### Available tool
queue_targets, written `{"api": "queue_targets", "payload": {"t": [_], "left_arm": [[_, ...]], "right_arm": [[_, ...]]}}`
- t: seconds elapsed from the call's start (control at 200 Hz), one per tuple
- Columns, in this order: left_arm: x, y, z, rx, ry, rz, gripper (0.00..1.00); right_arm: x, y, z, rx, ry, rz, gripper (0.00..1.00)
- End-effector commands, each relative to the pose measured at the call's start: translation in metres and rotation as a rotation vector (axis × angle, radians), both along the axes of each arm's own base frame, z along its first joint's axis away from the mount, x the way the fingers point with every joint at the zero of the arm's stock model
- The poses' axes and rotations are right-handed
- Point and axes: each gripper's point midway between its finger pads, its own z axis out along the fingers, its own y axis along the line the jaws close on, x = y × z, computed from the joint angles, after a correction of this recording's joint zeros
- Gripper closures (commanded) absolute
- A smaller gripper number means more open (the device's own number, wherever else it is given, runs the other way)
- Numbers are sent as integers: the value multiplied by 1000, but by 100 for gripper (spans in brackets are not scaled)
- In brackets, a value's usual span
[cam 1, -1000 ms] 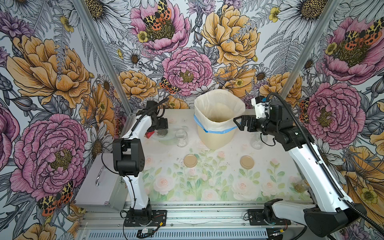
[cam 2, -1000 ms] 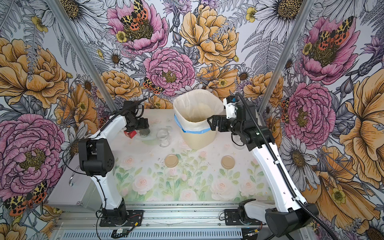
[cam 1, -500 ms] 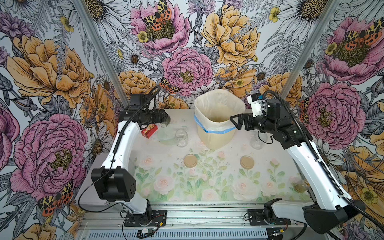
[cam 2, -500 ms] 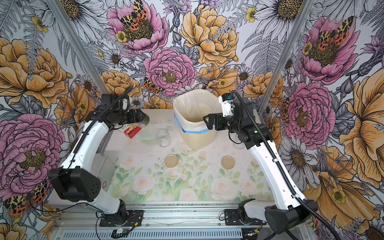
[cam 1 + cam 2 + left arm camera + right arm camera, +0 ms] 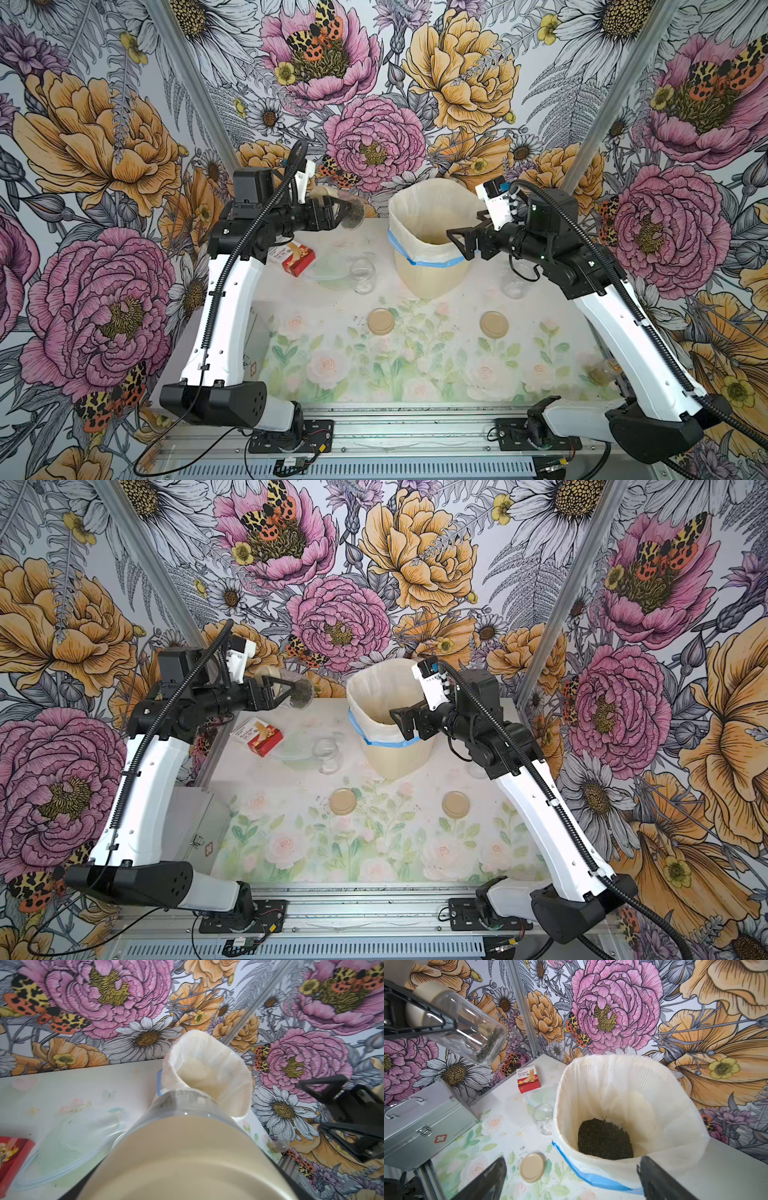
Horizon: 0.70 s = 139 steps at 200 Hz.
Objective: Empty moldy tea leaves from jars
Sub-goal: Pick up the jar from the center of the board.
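Observation:
My left gripper (image 5: 338, 210) is shut on a lidded glass jar (image 5: 348, 211), held in the air on its side to the left of the cream bin (image 5: 432, 270). Its tan lid (image 5: 187, 1157) faces the wrist. Moldy tea leaves (image 5: 489, 1042) lie against the jar's far end. More tea leaves (image 5: 605, 1138) lie heaped in the bin's bag. My right gripper (image 5: 461, 243) is open at the bin's right rim, holding nothing. One empty open jar (image 5: 362, 274) stands left of the bin, another (image 5: 515, 282) behind my right arm. Two loose lids (image 5: 380, 321) (image 5: 493, 324) lie on the table.
A red bandage box (image 5: 297, 257) and a clear plastic lid (image 5: 328, 270) lie at the back left of the table. A silver first-aid case (image 5: 421, 1124) sits off the table's left edge. Something small and glassy (image 5: 602, 372) stands at the right front edge.
My left arm has lifted the lidded jar off the back left of the table and carried it up and right toward the bin, tipping it sideways. The right gripper has shifted slightly left.

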Motion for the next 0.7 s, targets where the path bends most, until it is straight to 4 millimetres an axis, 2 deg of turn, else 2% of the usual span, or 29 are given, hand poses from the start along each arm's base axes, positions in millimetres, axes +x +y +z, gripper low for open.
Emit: {"api": "queue_targets", "payload": {"t": [0.0,0.22,0.405,0.42,0.49,0.575,0.691], "left_arm": [[-9,-34,38,-73,-85,-135,43],[-3,-97,63,-122,-116,-284,43],[8,-145,68,-206,-94,-402,43],[18,-153,55,-205,-63,-408,43],[23,-168,47,-207,-45,-431,43],[22,-185,45,-221,-35,-463,43],[23,-198,49,-244,-39,-483,43]], "right_arm": [[8,0,14,-80,-114,22,0],[14,-2,20,-190,-274,34,0],[16,-10,31,-226,-382,-2,0],[16,-10,32,-228,-385,-6,0],[15,-12,33,-233,-402,-16,0],[13,-12,37,-237,-447,-24,0],[9,-12,34,-267,-477,-13,0]]}}
